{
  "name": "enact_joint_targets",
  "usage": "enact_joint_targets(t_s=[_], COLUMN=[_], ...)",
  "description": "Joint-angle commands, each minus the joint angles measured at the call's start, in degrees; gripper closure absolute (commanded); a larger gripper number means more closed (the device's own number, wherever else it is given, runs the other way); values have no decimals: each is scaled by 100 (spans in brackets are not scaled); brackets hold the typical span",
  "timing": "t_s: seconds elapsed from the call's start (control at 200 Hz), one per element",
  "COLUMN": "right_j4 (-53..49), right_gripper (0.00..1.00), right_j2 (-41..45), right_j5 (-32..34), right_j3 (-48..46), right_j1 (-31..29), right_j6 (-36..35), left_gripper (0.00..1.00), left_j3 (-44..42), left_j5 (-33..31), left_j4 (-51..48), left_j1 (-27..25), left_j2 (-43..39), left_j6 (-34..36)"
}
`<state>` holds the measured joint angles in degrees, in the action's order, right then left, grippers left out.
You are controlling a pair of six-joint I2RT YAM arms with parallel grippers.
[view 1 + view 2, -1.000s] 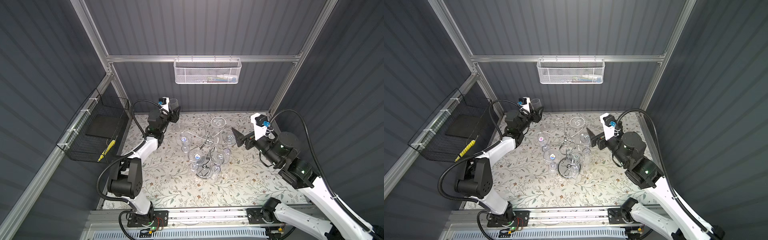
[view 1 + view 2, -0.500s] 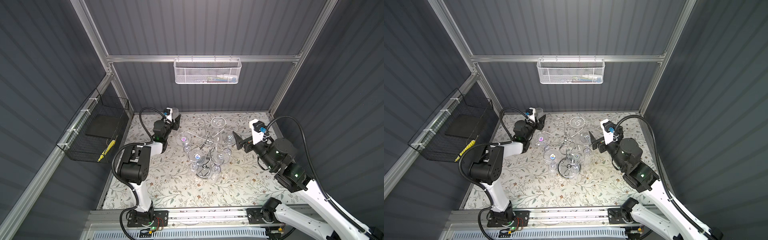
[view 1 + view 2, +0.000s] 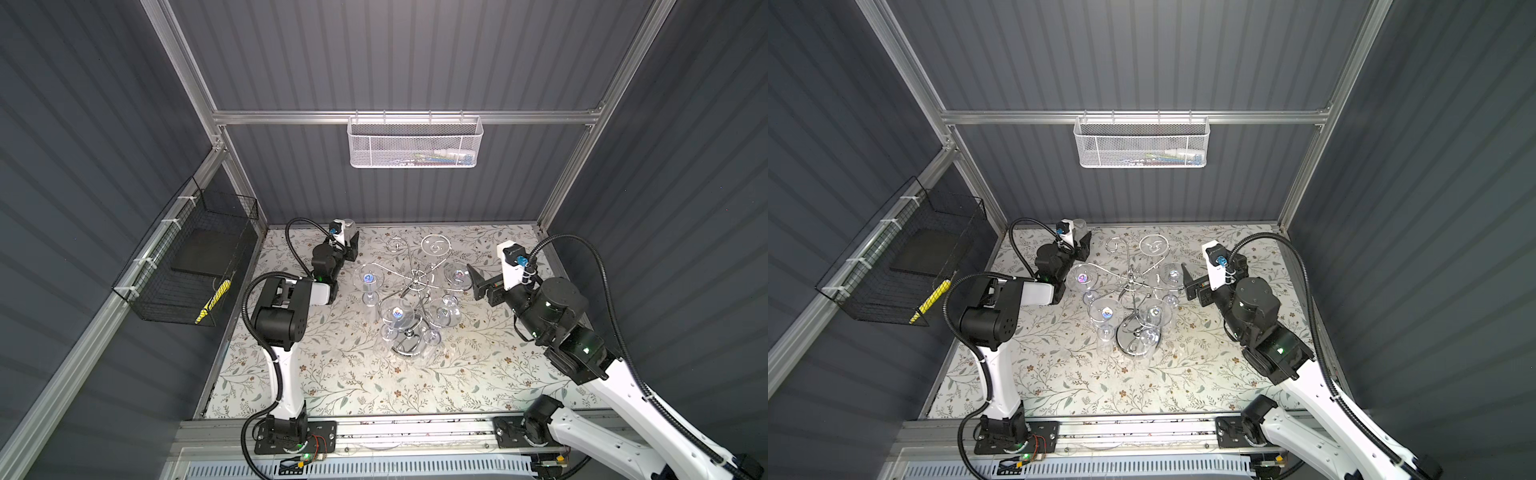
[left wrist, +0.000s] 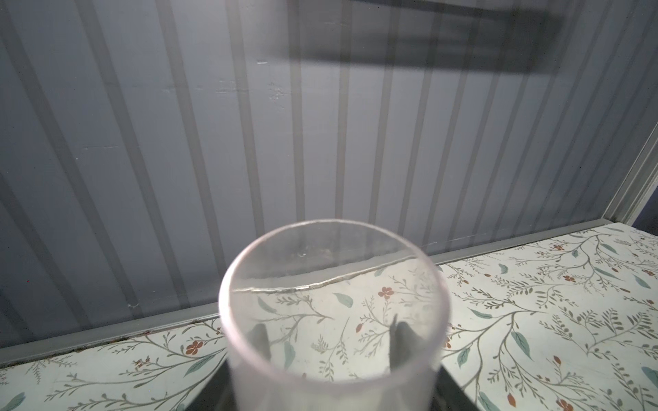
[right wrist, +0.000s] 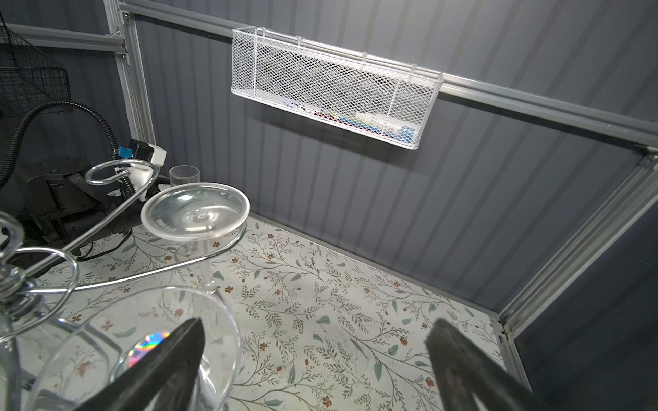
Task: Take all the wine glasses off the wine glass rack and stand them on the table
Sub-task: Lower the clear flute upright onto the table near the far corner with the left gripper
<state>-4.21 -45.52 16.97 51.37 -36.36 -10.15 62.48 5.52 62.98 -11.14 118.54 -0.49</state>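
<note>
**Top views:** your left claw (image 3: 351,237), now lowered at the counter's (image 3: 478,374) far-left corner, is clamped on the wine glass (image 3: 349,225), clear of the wine glass rack (image 3: 415,277).
**Left wrist:** glass rim between the fingers (image 4: 259,338).
**Right wrist:** right claw (image 5: 313,359) spread wide, advanced beside a hanging glass (image 5: 89,331).
Removal looks nearly done.

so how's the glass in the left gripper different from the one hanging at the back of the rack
The held glass is rim up; the hanging glass is upside down, foot on top. The held glass is off the wine glass rack, clamped in the left gripper near the back wall; the hanging glass sits in a rack loop, no gripper touching it. Both are clear and look empty.
</note>
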Motion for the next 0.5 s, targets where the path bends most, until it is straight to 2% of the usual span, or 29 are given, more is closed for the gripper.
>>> enact_joint_targets(t_s=[0.0,0.28,0.495], right_j4=[87,78,3], right_gripper=[1,1,1], right_j2=[10,-10,56], right_j5=[43,-31,-17], right_j3=[-84,-75,-75], right_j1=[44,65,67], right_j6=[-39,6,20], left_gripper=[44,38,28], left_j3=[148,113,133], left_j5=[-51,10,-28], left_j4=[370,252,180], left_j1=[45,59,58], left_j2=[33,13,9], left_j6=[102,49,48])
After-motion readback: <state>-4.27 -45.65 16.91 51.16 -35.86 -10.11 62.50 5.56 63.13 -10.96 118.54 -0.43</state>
